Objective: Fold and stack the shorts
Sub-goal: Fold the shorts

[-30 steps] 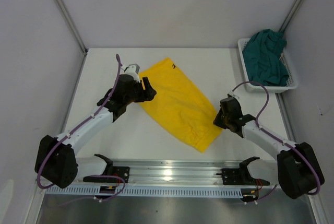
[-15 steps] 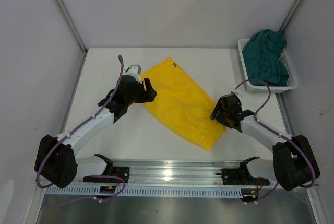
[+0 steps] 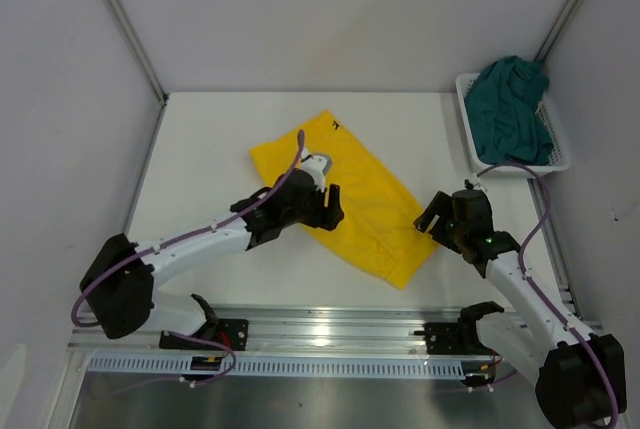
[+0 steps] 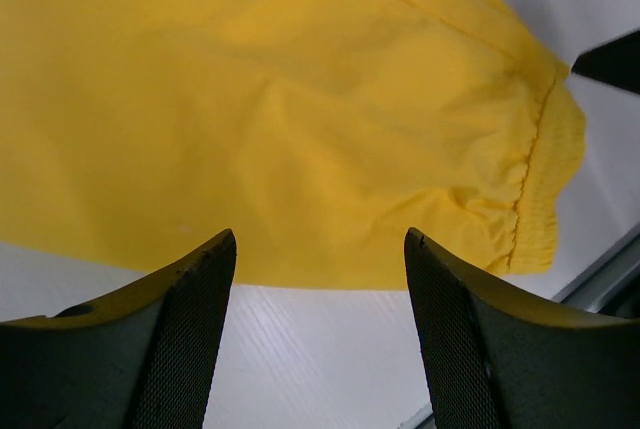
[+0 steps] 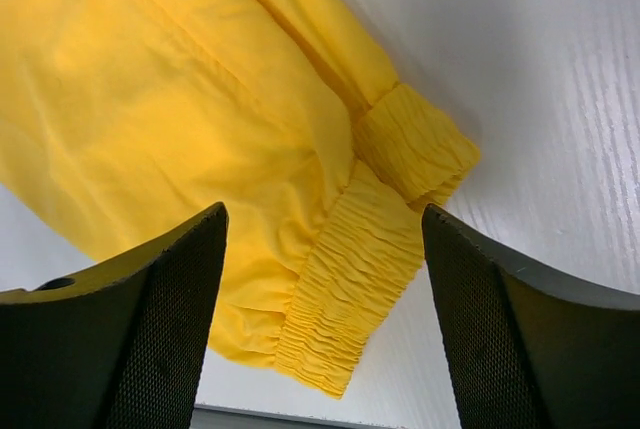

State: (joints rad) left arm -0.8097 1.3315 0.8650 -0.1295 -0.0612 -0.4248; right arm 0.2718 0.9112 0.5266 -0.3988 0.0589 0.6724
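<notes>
The yellow shorts [image 3: 370, 199] lie flat and slantwise on the white table, with the small dark logo [image 3: 333, 126] at their far end. My left gripper [image 3: 333, 207] hovers open over their near long edge; in the left wrist view, bare table shows between its fingers [image 4: 190, 329] and the yellow shorts [image 4: 300, 99] lie just beyond. My right gripper [image 3: 428, 214] is open at the shorts' right end, above the gathered elastic waistband [image 5: 360, 259], holding nothing. The teal shorts [image 3: 512, 109] are bunched in the basket.
A white mesh basket [image 3: 520, 171] stands at the back right against the wall. A metal rail [image 3: 320, 334] runs along the near table edge between the arm bases. White walls enclose the table on three sides.
My right gripper has opened, let go of the yellow shorts' right end and drawn back slightly. The left arm has swung right and nearer, from the shorts' far-left corner to their near edge.
</notes>
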